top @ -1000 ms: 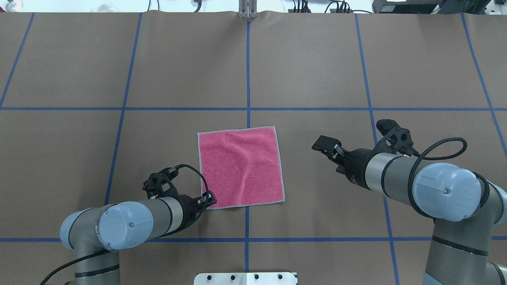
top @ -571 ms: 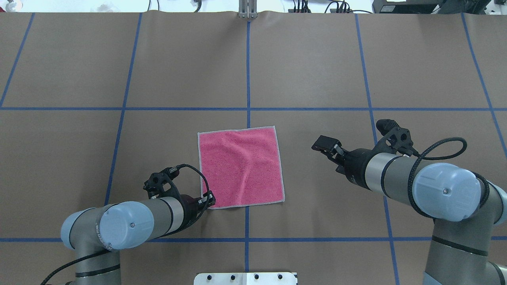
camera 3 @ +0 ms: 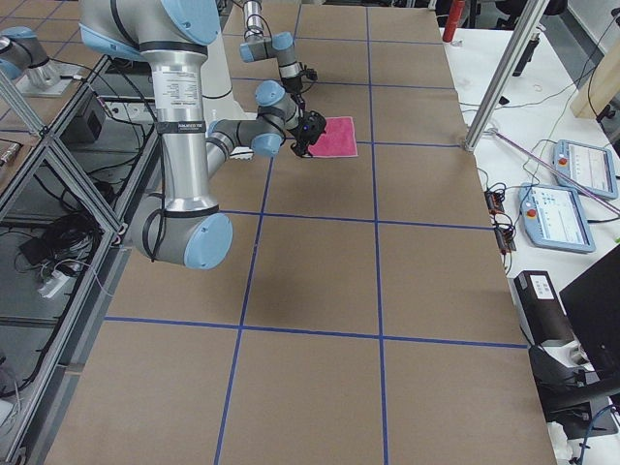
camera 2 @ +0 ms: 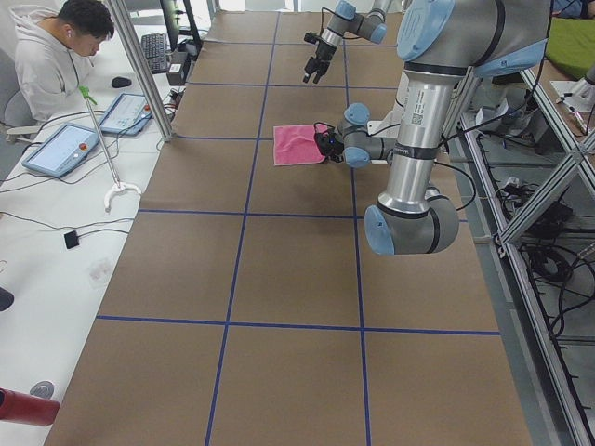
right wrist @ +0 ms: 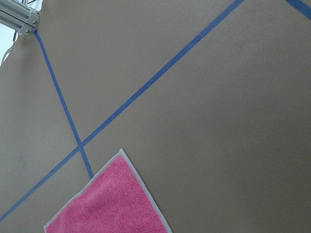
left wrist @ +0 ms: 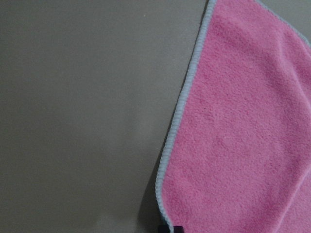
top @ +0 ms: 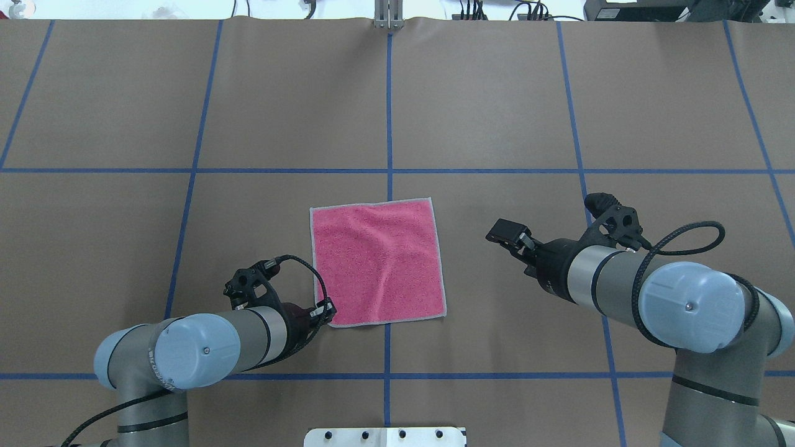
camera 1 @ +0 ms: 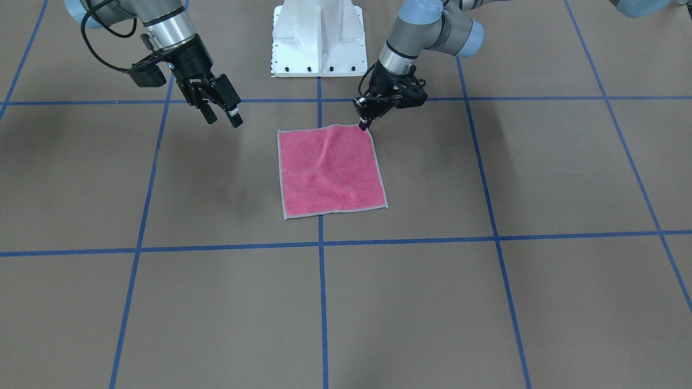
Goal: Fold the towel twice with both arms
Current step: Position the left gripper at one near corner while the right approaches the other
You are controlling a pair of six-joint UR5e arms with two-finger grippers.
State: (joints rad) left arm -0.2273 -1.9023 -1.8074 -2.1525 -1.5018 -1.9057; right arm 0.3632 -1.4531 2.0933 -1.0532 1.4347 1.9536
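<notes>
The towel (top: 377, 261) lies spread flat on the brown table (top: 497, 93), pink side up with its pale stitched edging showing all round. It sits across the middle blue tape line (top: 389, 124), in the half of the table nearer the robot, with a few soft creases running through the cloth. The left gripper (top: 326, 310) is right at the towel's near corner on the robot's left side. Its fingers look drawn together on the edging there, and in the wrist view a dark fingertip shows just where the hem runs out at the bottom of the picture. The corner is barely off the table, if at all. The left arm (top: 199, 351) reaches in low from the near left, with its forearm almost level and its wrist tipped down so the fingers point at that corner. The right gripper (camera 1: 223, 118) hangs in the air well apart from the towel on the robot's right, with bare table between them. Its two fingers are spread wide and have nothing between them. The right arm (top: 689, 304) stands higher, its forearm stretched inward toward the towel and the gripper angled down. From its wrist camera only the far part of the towel, with both far corners, shows at the bottom edge. The white base (camera 1: 316, 38) sits behind the towel, between the two arms.
</notes>
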